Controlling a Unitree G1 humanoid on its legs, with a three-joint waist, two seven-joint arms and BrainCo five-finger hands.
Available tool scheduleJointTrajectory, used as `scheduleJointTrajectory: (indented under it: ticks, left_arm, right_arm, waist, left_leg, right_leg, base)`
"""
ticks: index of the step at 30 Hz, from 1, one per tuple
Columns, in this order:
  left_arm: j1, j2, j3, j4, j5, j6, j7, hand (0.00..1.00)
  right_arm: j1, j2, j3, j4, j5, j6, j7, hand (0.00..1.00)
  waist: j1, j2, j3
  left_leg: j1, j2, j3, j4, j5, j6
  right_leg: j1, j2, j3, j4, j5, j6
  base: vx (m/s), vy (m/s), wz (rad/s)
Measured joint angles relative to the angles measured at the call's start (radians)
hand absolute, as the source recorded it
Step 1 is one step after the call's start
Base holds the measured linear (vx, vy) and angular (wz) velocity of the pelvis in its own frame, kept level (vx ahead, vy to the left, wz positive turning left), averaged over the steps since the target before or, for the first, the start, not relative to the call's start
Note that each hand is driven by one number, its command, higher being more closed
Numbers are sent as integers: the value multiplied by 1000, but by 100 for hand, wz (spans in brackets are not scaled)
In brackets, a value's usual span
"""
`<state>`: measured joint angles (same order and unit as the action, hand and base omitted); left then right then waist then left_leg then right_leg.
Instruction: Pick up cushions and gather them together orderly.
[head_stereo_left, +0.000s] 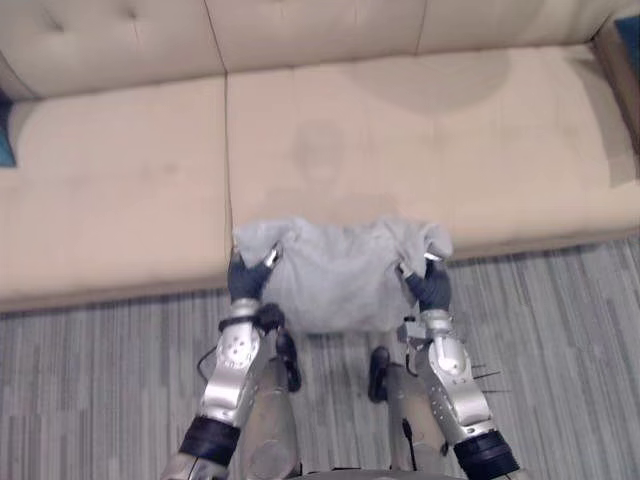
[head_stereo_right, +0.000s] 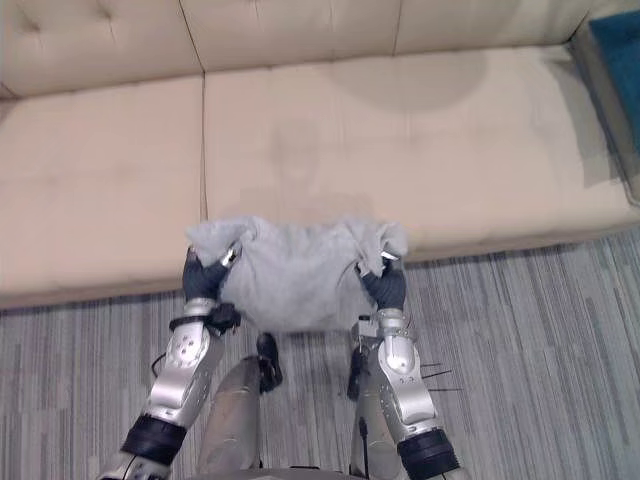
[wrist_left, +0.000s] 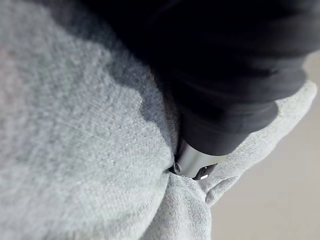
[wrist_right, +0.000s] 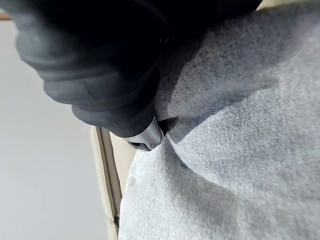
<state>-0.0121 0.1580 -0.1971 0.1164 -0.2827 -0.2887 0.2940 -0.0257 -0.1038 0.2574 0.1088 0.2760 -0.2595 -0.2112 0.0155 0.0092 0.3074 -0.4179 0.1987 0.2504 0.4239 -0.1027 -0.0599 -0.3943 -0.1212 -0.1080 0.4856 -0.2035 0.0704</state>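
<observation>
**Left eye view.** Item: grey cushion (head_stereo_left: 340, 275), slung between the left hand (head_stereo_left: 245, 282) and the right hand (head_stereo_left: 432, 285). Hangs at the front edge of the beige sofa (head_stereo_left: 120, 180), above the striped carpet (head_stereo_left: 90, 380); contact with that edge not discernible. Long axis left to right, parallel to the sofa front, one end per hand, neither arm nearer. Seat straight ahead of both hands.

**Right eye view.** Same hold, same lie. Second item: teal cushion (head_stereo_right: 615, 50) at the sofa's far right end, well apart from the grey one and on the right arm's side (a likely gathering point, but a carry straight ahead seems called for).

**Left wrist view.** Left hand clenched on one bunched end of the grey cushion; a finger (wrist_left: 192, 162) sunk in a fold, cloth puckered round it.

**Right wrist view.** Right hand grasping likewise; a finger (wrist_right: 145, 137) dug into grey cloth, with the sofa's seamed edge just past it.

**Surface and room.** Tufted back, broad bare seat with a faint darker patch in the middle. Carpet in grey stripes right up to the sofa.
</observation>
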Motion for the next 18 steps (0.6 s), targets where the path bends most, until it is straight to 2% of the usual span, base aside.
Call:
scheduleJointTrajectory:
  ticks: [5,7,8,10,11,12,13,14,15,16,17,18]
  left_arm:
    - [83,34,-31,-12,-1,0,-32,100]
    - [116,31,-34,-34,-1,2,-53,100]
    - [122,28,-34,-35,-1,2,-56,100]
    - [144,21,-35,-36,0,11,-67,100]
    - [149,21,-35,-37,0,11,-72,100]
    - [155,24,-34,-42,0,11,-75,100]
    - [157,31,-27,-53,0,10,-75,100]
    - [157,34,-23,-59,0,9,-74,100]
    - [156,35,-20,-71,0,8,-75,100]
    - [152,34,-20,-72,0,7,-75,100]
    - [148,34,-20,-71,0,7,-75,100]
    - [148,35,-21,-71,-1,7,-79,100]
  right_arm:
    - [16,-16,18,4,26,3,21,100]
    - [11,-30,18,3,27,2,23,100]
    - [11,-35,18,3,27,2,25,100]
    - [24,-52,18,25,18,3,41,100]
    - [28,-53,18,28,9,3,41,100]
    - [33,-53,18,29,-8,4,43,100]
    - [33,-58,19,30,-13,4,54,100]
    - [31,-58,20,30,-14,4,61,100]
    - [30,-58,20,30,-13,4,70,100]
    - [31,-60,17,32,-13,4,78,100]
    - [31,-65,10,40,-12,5,82,100]
    - [35,-71,8,47,-11,8,83,100]
  waist:
    - [0,-6,-35]
    - [0,-8,-37]
    - [-1,-8,-37]
    - [-9,-14,-36]
    - [-11,-18,-35]
    - [-21,-23,-34]
    - [-29,-22,-34]
    - [-27,-23,-34]
    - [-28,-23,-35]
    - [-29,-21,-34]
    - [-33,-21,-33]
    - [-50,-21,-34]
  left_leg:
    - [60,-6,2,-51,-3,4]
    - [71,-17,-1,-18,-60,16]
    - [72,-19,-2,-9,-83,19]
    - [118,-43,-16,34,-139,31]
    - [132,-47,-25,39,-147,36]
    - [157,-64,-47,38,-159,53]
    - [168,-68,-69,26,-166,60]
    - [170,-68,-76,19,-166,60]
    - [174,-71,-91,-3,-166,60]
    - [178,-74,-101,-17,-165,61]
    - [195,-78,-114,-40,-163,65]
    - [209,-81,-127,-44,-170,50]
  right_leg:
    - [86,17,11,-124,50,8]
    - [101,0,22,-115,46,19]
    - [97,0,29,-91,42,26]
    - [41,-26,68,149,50,40]
    - [36,-33,82,195,57,43]
    - [10,-39,105,284,86,31]
    - [-13,-24,117,309,53,3]
    - [-19,-14,116,282,30,1]
    - [-35,6,112,189,15,-3]
    - [-48,19,112,124,17,-4]
    - [-65,43,112,9,40,6]
    - [-61,64,123,-115,91,20]
  base:
    - [117,36,-13]
    - [75,135,-17]
    - [47,167,-8]
    - [49,135,21]
    - [109,107,49]
    - [139,52,59]
    - [150,34,53]
    - [154,9,44]
    - [134,-12,26]
    - [202,-44,31]
    - [274,-83,38]
    - [305,-101,51]
